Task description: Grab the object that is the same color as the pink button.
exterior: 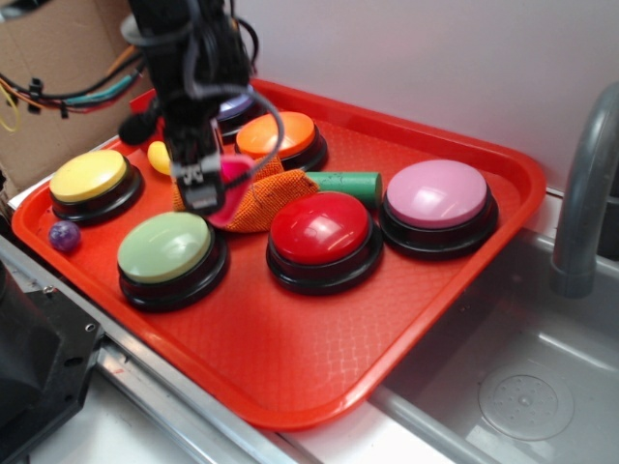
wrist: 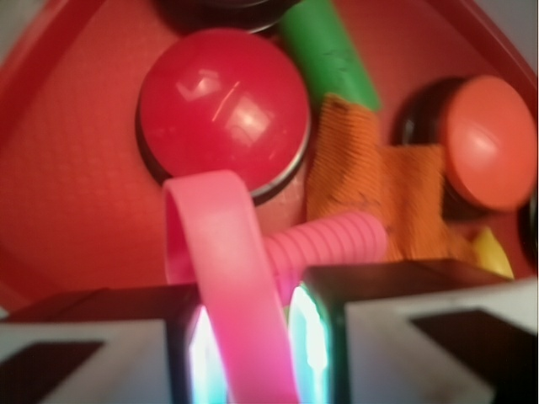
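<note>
My gripper (exterior: 215,198) hangs over the orange cloth (exterior: 263,198) in the middle of the red tray (exterior: 290,348), shut on the hot-pink object (exterior: 235,174). In the wrist view the pink object (wrist: 232,278) sits clamped between my two fingers (wrist: 370,337), its smooth band and a ribbed edge sticking out above the cloth (wrist: 379,194). The pink button (exterior: 437,193), a light pink dome on a black base, stands at the tray's right side, well away from my gripper.
Around me stand a red button (exterior: 320,229), green button (exterior: 166,247), yellow button (exterior: 89,176) and orange button (exterior: 278,135). A green cylinder (exterior: 348,183) lies behind the red button. A small purple ball (exterior: 64,235) sits at the left rim. A sink and faucet (exterior: 580,193) lie to the right.
</note>
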Robot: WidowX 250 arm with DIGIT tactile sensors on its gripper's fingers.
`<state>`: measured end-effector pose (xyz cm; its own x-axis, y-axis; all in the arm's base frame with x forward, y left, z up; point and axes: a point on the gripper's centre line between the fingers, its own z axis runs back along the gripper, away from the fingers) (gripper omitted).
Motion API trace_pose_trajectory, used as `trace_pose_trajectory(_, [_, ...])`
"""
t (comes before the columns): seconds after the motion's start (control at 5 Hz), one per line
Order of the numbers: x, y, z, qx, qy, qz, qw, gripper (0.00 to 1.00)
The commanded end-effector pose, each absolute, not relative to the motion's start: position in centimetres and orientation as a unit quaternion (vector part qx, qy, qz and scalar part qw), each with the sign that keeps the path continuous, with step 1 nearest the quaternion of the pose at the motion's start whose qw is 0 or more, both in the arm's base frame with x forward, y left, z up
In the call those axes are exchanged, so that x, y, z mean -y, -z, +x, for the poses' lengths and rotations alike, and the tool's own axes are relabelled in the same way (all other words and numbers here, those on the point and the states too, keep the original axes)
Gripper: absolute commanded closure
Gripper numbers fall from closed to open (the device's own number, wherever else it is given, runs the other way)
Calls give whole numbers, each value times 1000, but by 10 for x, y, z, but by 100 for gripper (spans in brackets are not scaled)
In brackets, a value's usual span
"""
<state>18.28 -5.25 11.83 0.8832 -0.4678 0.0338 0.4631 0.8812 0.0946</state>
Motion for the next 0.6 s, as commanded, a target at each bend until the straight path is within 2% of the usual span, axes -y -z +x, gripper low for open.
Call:
trace_pose_trajectory(0.0, [35, -190, 174, 41, 56, 6, 998, 100])
trace_pose_trajectory(0.2, [16, -205, 170, 38, -14, -19, 999, 100])
trace_pose_trajectory(0.4, [7, -204, 163, 42, -63, -49, 996, 100])
